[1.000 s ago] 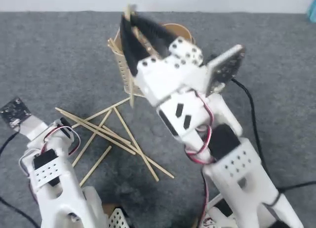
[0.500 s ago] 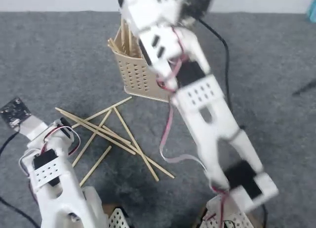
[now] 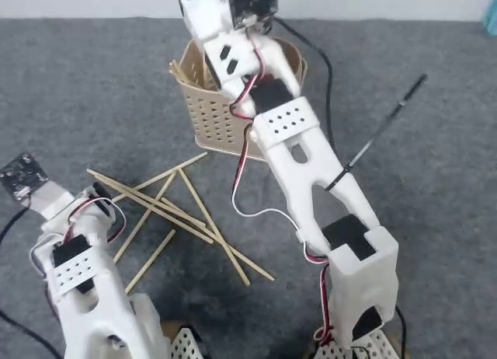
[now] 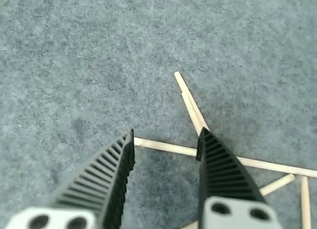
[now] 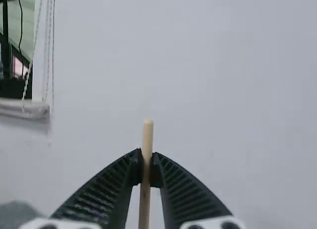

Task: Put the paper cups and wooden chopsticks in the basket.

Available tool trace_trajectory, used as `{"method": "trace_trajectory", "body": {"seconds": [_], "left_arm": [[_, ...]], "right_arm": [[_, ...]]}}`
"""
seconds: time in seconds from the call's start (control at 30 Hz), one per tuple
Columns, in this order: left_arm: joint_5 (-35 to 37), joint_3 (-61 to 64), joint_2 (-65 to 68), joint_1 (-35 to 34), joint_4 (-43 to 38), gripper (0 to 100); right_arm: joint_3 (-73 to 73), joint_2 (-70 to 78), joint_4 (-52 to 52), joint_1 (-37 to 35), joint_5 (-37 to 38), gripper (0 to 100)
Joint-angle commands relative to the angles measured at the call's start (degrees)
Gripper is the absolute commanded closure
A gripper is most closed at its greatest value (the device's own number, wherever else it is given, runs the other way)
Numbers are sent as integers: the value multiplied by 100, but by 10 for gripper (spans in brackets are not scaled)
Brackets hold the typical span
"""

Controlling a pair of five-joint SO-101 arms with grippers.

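Since a second ago the right arm (image 3: 287,126) has unfolded from its crouch in front of the basket (image 3: 213,118) and now stretches far out, its wrist raised over the basket's far rim, while the left arm has kept its place at the near left. From the right wrist view, the right gripper (image 5: 146,164) is pinched on a single chopstick (image 5: 147,135), which runs lengthwise between the jaws with its tip poking out past them. That gripper faces the pale far wall (image 5: 223,65) and a window (image 5: 20,50), not downward, so the basket lies below and to the near side of it. I would judge that the stick must be tipped end-down before release, or it may catch on the rim. The left gripper (image 4: 166,144) hangs spread just above the loose chopsticks (image 3: 167,211), which are crossed in a scatter between the two arms; that arm is plainly the nearer to them. Everything sits on grey carpet (image 3: 93,95), soft enough for thin sticks to bed in a little. A black cable (image 3: 380,134) trails on the right.
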Motion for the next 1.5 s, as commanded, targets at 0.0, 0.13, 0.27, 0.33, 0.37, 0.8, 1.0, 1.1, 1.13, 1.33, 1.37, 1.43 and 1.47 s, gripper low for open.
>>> {"method": "trace_trajectory", "body": {"seconds": [0.0, 0.13, 0.27, 0.33, 0.37, 0.8, 1.0, 1.1, 1.13, 1.33, 1.37, 1.43, 1.47], "left_arm": [[-70, -13, -70, -9, -149, 801], [-70, -13, -70, -9, -149, 801], [-70, -13, -70, -9, -149, 801], [-70, -13, -70, -9, -149, 801], [-70, -13, -70, -9, -149, 801], [-70, -4, -70, -18, -149, 801], [-70, 13, -70, -18, -149, 801], [-79, 31, -79, -18, -149, 801], [-79, 40, -79, -18, -149, 801], [-79, 40, -79, -18, -141, 801], [-79, 40, -79, -18, -141, 801], [-79, 40, -70, -18, -132, 801], [-70, 31, -70, -18, -132, 801]], "right_arm": [[1037, -963, -13, 66, -185, 991], [2558, -1701, -664, -13, -185, 991], [3587, -2079, -1130, -66, -149, 990], [3675, -2141, -1121, -66, -158, 988], [3657, -2185, -1051, -57, -158, 987], [809, -2624, 2932, -40, -1073, 861], [387, -3547, 5262, -66, -1081, 861], [387, -4084, 6589, -75, -1090, 861], [387, -4233, 7037, -75, -1090, 861], [396, -4708, 9552, -75, -1090, 862], [396, -4708, 9912, -75, -1090, 862], [431, -4690, 10501, -75, -1073, 862], [527, -4681, 10712, -75, -1064, 862]]}}
